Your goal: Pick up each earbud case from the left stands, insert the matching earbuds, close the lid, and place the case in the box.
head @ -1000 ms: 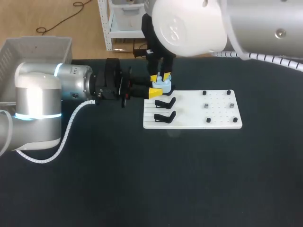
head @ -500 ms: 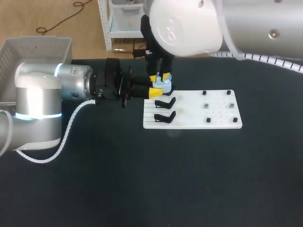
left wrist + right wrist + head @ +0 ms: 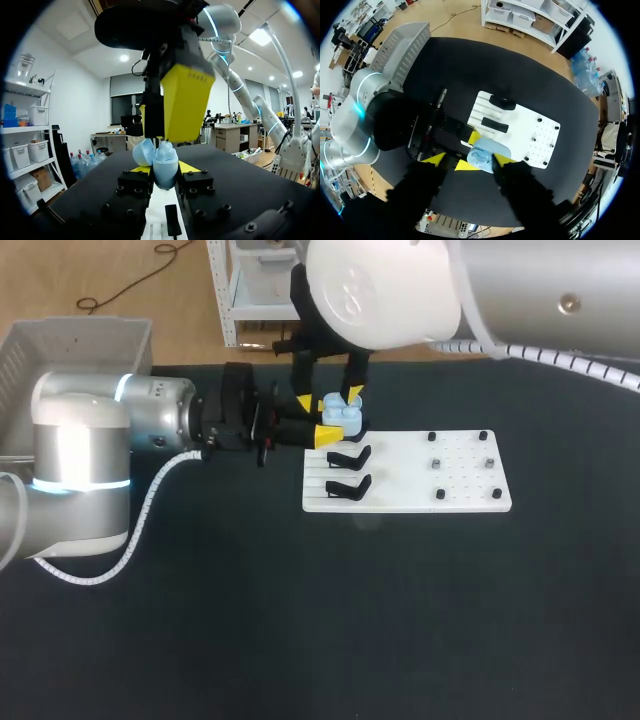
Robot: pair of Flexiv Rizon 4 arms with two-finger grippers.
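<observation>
Left gripper [image 3: 331,426] comes in from the left, clamped on the light blue earbud case [image 3: 340,414] from two sides. The case is held off the table at the far left corner of the white board [image 3: 410,485]. In the left wrist view the case [image 3: 164,165] sits between the yellow tips with its lid swung open. Right gripper [image 3: 329,398] hangs straight above the case, fingers spread wide and not touching it – one yellow tip on each side. Two black stands [image 3: 348,470] lie on the board just beside the case, with small pegs [image 3: 461,465] on the board's right half. Grey box [image 3: 75,340] sits at the table's far left, well apart.
</observation>
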